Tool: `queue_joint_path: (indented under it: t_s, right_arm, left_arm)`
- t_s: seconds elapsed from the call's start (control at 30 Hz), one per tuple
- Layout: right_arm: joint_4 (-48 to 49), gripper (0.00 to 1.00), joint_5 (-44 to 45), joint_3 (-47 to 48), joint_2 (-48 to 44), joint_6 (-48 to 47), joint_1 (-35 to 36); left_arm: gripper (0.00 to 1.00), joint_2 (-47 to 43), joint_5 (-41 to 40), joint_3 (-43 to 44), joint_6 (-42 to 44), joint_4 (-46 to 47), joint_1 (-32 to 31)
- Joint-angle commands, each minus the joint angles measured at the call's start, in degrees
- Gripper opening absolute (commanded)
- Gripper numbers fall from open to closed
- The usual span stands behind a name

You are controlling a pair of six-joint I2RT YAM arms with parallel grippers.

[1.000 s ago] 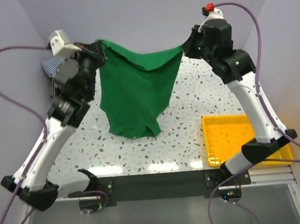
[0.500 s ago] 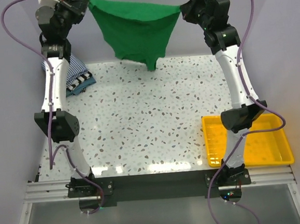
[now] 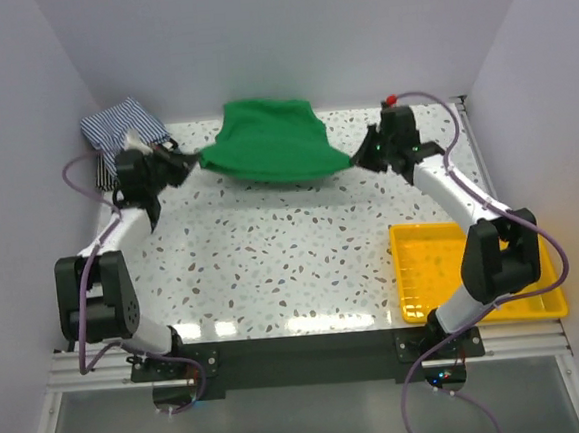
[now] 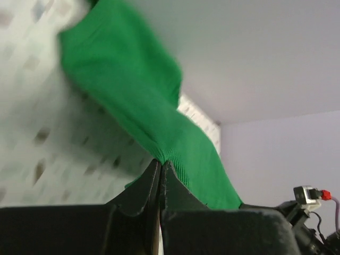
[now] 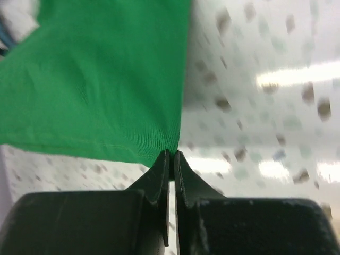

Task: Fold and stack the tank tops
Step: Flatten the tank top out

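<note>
Over the speckled table (image 3: 274, 268), the green tank top (image 3: 269, 153) has swung down from overhead, left gripper (image 3: 191, 162) and right gripper (image 3: 361, 158) each clamped on 1 corner, ready for spreading.

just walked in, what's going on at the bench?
Both arms hold the green tank top stretched between them across the far side of the table. The left pincer is shut on one end and the right pincer on the other. A blue-and-white striped top lies folded on a stack in the far-left corner.
</note>
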Motion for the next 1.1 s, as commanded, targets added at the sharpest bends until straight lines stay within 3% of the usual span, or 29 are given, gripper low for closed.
queue_joint_path:
  t_s: [0.0,0.1,0.33,0.73,0.9,1.0,1.07]
  right_arm:
    - [1.00,0.00,-3.18,-15.99,-4.29,3.80,-0.09]
    - [-0.83,0.00,-3.36,-22.18,-4.90,2.48,-0.09]
    - [-2.07,0.00,-4.68,-37.12,-8.94,2.65,0.00]
    - [-12.52,0.00,-1.17,-38.55,-15.36,0.46,-0.18]
    - [-15.60,0.01,0.07,-37.14,-15.98,-0.51,-0.18]
    - [-17.01,0.21,0.33,-36.35,-17.29,-0.68,-0.18]
    - [-17.71,0.28,0.59,-36.00,-19.22,-0.86,-0.09]
  left_arm:
    - [0.00,-7.43,-3.11,-17.90,-3.62,5.90,-0.34]
    - [0.00,-10.96,-4.00,-29.43,-2.67,4.14,-0.43]
    - [0.00,-11.92,-1.02,-35.60,5.25,-8.52,-0.60]
    - [0.01,-24.41,2.33,-37.89,11.04,-26.71,-0.69]
    - [0.12,-25.29,4.69,-41.05,12.72,-28.65,-0.69]
    - [0.35,-27.13,5.23,-40.71,14.91,-31.71,-0.69]
    - [0.46,-29.68,4.10,-38.61,16.23,-34.00,-0.69]
